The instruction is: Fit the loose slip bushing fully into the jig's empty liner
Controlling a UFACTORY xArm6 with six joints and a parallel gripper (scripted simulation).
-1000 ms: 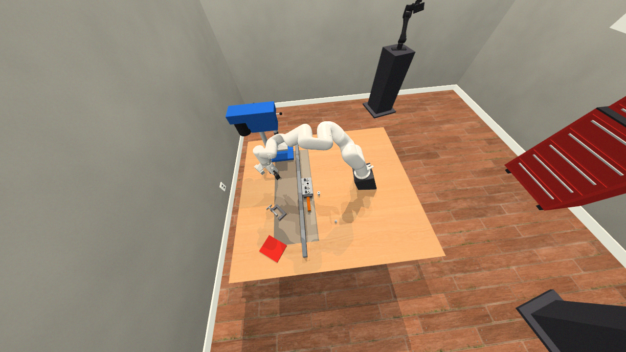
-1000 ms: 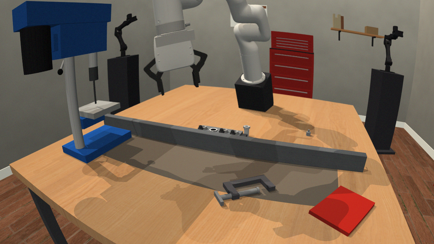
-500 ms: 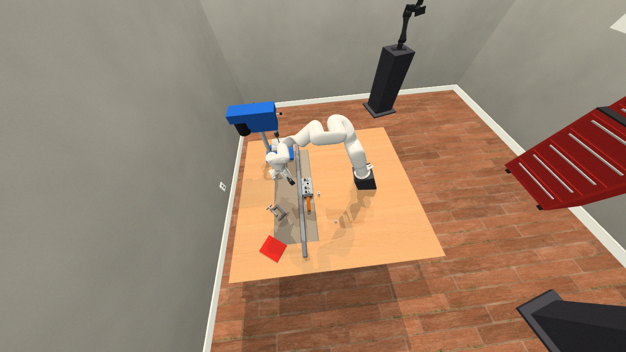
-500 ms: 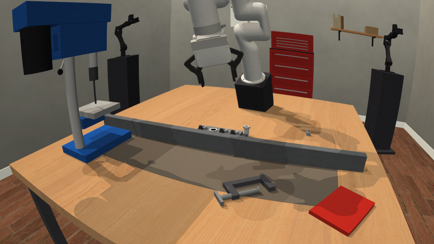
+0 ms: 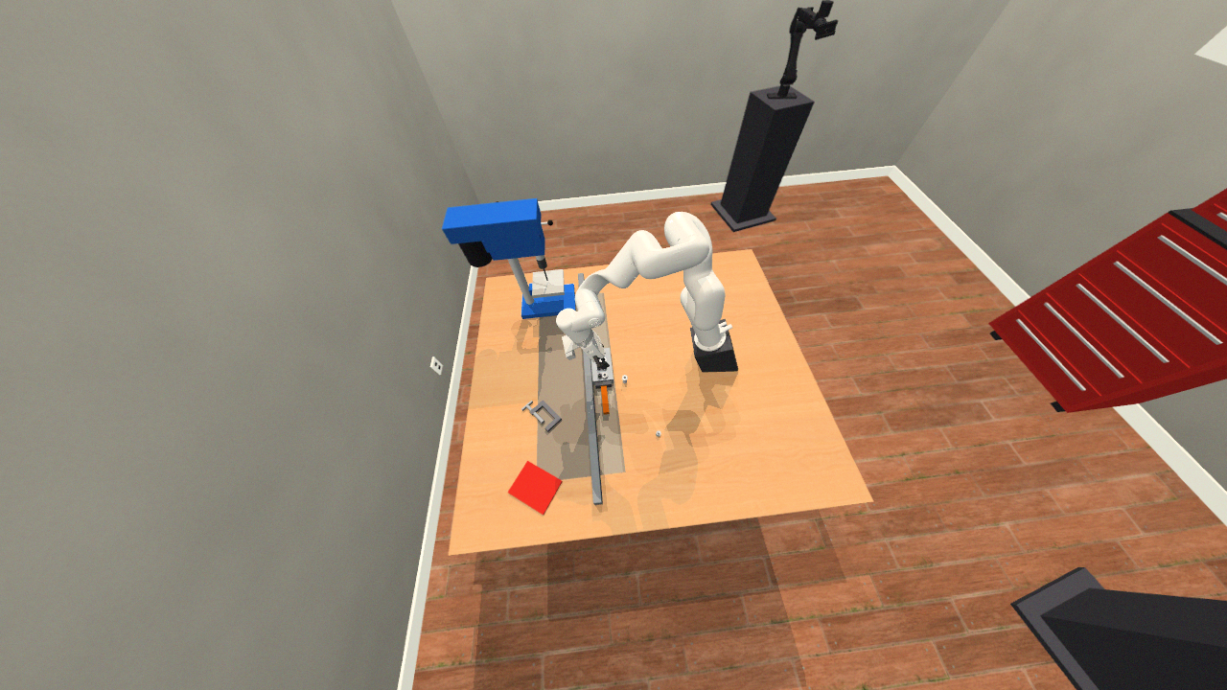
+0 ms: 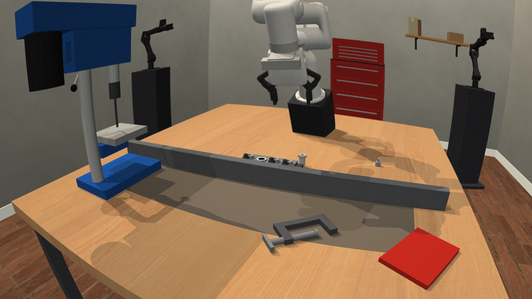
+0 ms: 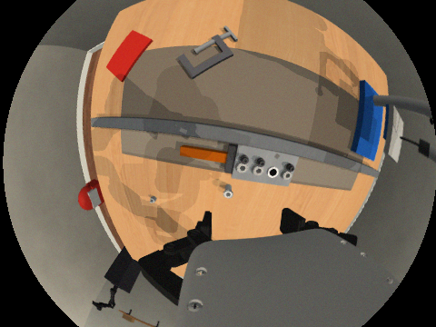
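The jig's grey sliding plate [image 7: 264, 167] lies against the long grey rail [image 6: 290, 174], carrying three dark seated bushings and one empty liner [image 7: 274, 173], which also shows as a bright ring in the exterior view [image 6: 260, 159]. An orange pusher [image 7: 203, 153] lies along the rail, touching the plate's end. The loose slip bushing [image 6: 302, 159] stands upright on the table beside the plate; it also shows in the wrist view [image 7: 228, 192]. My gripper [image 6: 290, 99] is open and empty, hovering well above the table, over the side of the jig nearer the robot base.
A smaller grey part [image 6: 378, 162] sits farther along the table. A blue drill press [image 6: 74, 71] stands at the rail's far end. A C-clamp [image 6: 299, 234] and a red block [image 6: 418, 256] lie on the other side of the rail. The robot base [image 6: 311, 113] is behind.
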